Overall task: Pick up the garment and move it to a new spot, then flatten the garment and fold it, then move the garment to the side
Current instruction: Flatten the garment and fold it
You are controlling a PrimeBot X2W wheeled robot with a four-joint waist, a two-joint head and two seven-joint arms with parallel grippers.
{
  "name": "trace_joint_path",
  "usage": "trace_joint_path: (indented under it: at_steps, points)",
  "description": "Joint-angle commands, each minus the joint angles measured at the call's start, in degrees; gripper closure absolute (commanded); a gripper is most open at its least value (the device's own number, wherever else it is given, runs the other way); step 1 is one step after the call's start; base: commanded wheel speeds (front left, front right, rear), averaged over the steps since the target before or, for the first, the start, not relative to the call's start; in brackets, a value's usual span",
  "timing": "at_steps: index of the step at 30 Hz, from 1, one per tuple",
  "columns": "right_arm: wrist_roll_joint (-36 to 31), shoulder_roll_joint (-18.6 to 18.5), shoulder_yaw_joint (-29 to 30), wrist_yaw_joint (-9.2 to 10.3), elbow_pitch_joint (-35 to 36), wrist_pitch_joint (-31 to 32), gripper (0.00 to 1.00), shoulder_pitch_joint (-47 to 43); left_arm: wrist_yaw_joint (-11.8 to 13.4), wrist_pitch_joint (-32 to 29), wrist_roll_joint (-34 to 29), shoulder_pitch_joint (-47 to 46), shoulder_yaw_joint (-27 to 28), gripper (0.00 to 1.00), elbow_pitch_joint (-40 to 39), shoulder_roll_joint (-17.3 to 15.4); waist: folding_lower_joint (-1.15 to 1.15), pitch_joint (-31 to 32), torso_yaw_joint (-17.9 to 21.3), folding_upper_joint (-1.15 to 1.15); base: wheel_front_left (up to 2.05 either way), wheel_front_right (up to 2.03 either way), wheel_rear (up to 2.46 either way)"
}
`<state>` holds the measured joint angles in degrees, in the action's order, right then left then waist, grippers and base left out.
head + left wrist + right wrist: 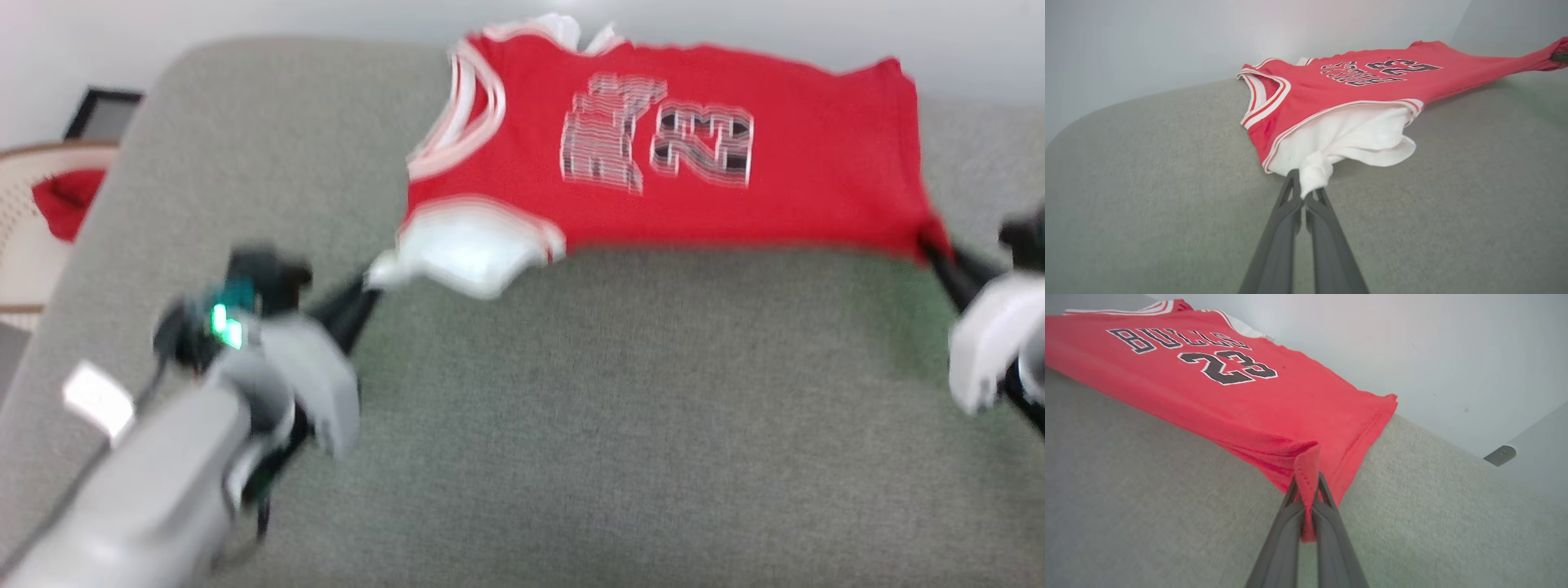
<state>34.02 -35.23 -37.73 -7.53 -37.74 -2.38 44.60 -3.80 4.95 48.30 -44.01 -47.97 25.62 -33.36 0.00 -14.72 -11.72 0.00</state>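
The left gripper [1306, 188] is closed on the white sleeve [1359, 134] of the garment [1331, 92]; the right gripper [1306, 490] is closed on its red hem corner [1306, 461].

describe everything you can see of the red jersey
The jersey is bright red knit-looking cloth with white short sleeves, red-and-white stripe trim at neck and armholes, and black, white-edged lettering reading BULLS 23. It lies face up, spread across the grey upholstered surface near a pale wall. The left gripper is shut on a bunched white sleeve; the right gripper is shut on a red hem corner. The near edge is pulled taut between them and looks slightly raised.
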Motion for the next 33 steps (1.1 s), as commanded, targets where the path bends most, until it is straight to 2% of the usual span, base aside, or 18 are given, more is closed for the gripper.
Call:
trace_joint_path:
  at_steps: [1,6,11,17,24,28,33]
  points:
    - [1.7,-1.7,0.2,0.08,2.8,0.8,1.00,-4.2,2.0,-0.5,1.0,4.5,-0.1,1.00,-2.6,-1.8,0.00,5.8,0.1,0.00,0.00,0.00,0.00]
    - [4.1,-6.6,0.6,0.08,14.1,4.3,1.00,-16.6,8.2,-2.6,4.3,16.7,-0.7,1.00,-13.5,-6.5,0.00,8.1,0.6,0.00,0.00,0.00,0.00]
    - [5.8,-10.1,3.6,0.08,23.0,8.1,1.00,-27.9,15.3,-2.9,6.7,26.8,-0.7,1.00,-23.9,-10.1,0.00,9.0,0.4,0.00,0.00,0.00,0.00]
    - [6.7,-10.7,8.6,0.08,32.2,13.6,1.00,-40.1,21.8,-3.7,11.2,37.2,-1.4,1.00,-31.7,-11.2,0.00,8.8,0.4,0.00,0.00,0.00,0.00]
    - [6.4,-8.2,16.5,0.08,39.3,18.7,1.00,-51.6,26.2,-3.3,14.5,44.1,-0.8,1.00,-36.7,-12.6,0.00,7.6,0.2,0.00,0.00,0.00,0.00]
    - [4.6,-6.3,20.2,0.07,42.8,20.9,1.00,-54.8,27.8,-3.9,14.5,43.6,0.2,1.00,-39.7,-14.3,0.00,6.6,0.7,0.00,0.00,0.00,0.00]
    - [2.3,-4.6,24.0,0.07,47.2,23.6,1.00,-54.5,29.1,-5.8,12.6,40.1,1.7,1.00,-43.7,-17.7,0.00,5.2,2.4,0.00,0.00,0.00,0.00]
